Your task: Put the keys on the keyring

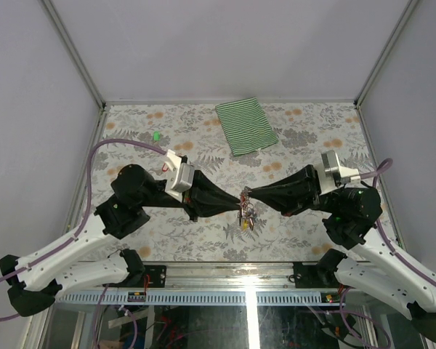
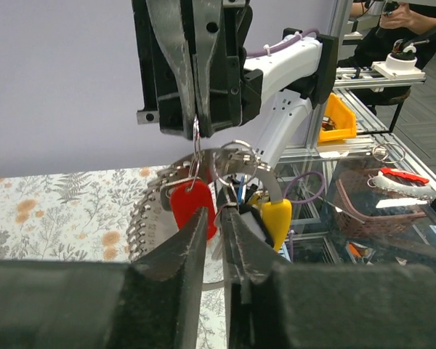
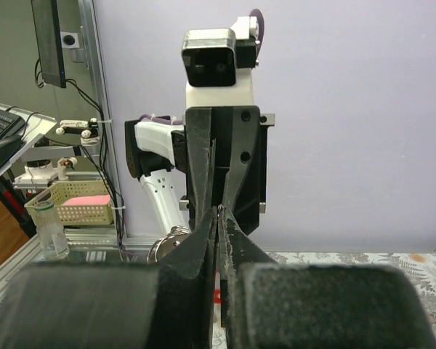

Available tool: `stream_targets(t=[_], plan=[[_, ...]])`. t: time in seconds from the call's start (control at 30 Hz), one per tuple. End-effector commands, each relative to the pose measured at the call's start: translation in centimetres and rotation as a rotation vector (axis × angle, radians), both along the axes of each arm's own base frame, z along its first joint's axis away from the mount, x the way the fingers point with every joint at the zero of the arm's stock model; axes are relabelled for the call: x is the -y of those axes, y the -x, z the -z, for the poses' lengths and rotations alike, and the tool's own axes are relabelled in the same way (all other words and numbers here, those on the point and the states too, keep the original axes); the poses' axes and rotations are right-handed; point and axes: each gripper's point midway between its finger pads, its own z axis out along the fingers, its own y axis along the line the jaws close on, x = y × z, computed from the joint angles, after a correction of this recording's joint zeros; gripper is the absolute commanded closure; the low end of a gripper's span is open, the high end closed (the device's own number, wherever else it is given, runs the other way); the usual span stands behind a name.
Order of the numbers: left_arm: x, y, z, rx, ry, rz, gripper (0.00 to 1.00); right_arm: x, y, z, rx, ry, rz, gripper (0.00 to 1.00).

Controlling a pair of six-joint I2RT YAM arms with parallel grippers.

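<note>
Striped cloth [image 1: 247, 126] is my landmark. On its near side, toward my bases, my claws meet tip to tip. Right claw [image 3: 219, 214] is clamped tight on the keyring [image 2: 197, 149]. The keys [image 1: 245, 216] hang below it, red tag [image 2: 191, 207] and yellow tag [image 2: 276, 218] showing. Left claw [image 2: 213, 212] is parted a thin slit beside the red tag, gripping nothing I can see. A green-tagged key [image 1: 156, 135] lies left of the cloth. Tag lettering is too small to read.
</note>
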Motion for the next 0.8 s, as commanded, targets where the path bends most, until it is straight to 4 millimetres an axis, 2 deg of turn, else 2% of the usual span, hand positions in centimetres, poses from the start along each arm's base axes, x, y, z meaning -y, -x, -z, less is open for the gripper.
stream_targets(t=[0.0,0.17,0.3,0.77], plan=[[-0.6,0.2,-0.9,-0.009,0.044,-0.022,0.80,1.7,0.9,-3.5,0.122,-0.104,0.051,1.00],[-1.9,0.1,-3.3,-0.011,0.160,-0.071,0.72,1.5,0.8,-2.8,0.141,-0.061,0.061,1.00],[-2.4,0.0,-4.3,-0.024,0.228,-0.090,0.69,1.2,0.8,-2.4,0.151,-0.029,0.062,1.00],[-0.1,-1.0,-3.0,-0.077,0.204,-0.057,0.67,1.1,0.9,-2.0,0.164,-0.005,0.056,1.00]])
